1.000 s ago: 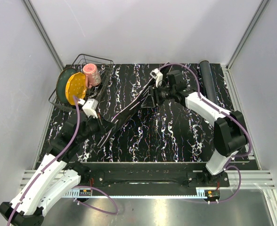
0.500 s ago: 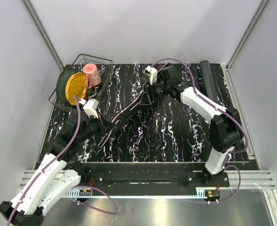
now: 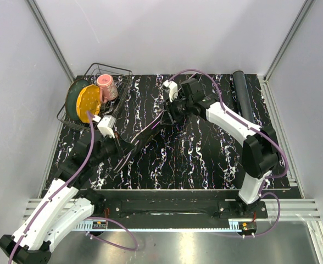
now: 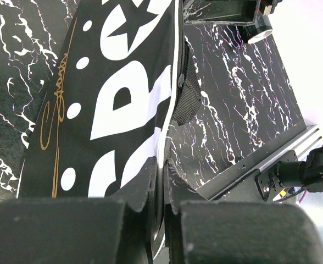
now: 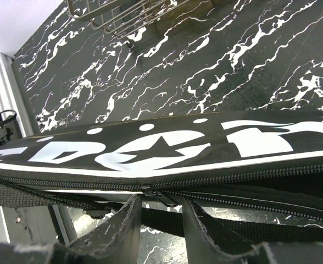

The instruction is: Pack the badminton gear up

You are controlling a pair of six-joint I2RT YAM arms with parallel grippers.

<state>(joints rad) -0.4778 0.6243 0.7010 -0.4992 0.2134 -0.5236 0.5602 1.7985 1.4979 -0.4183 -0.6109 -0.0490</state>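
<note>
Partly, bag (image 4: pixel 112 99) lettering cut off, interior hidden

- Racket bag (image 4: pixel 112 99): black, with large white block letters, a black star, white dots, a thin white edge line and fine gold script along one side; black zip (image 5: pixel 205 179) and black woven strap (image 5: pixel 18 193).
- Table (image 3: pixel 194 159): black, marbled with irregular white veins.
- Tube (image 3: pixel 241 91): plain black.
- Wire basket (image 3: pixel 120 71): dark wire.
- Plates: one yellow (image 3: pixel 89 102), one green (image 3: pixel 72 99).
- Cup (image 3: pixel 106 86): pink, speckled.
- Left arm (image 3: pixel 57 203) and right arm (image 3: pixel 227 118): white shells, black joints, purple cables (image 3: pixel 90 148).
- Walls (image 3: pixel 167 33): pale grey.
</note>
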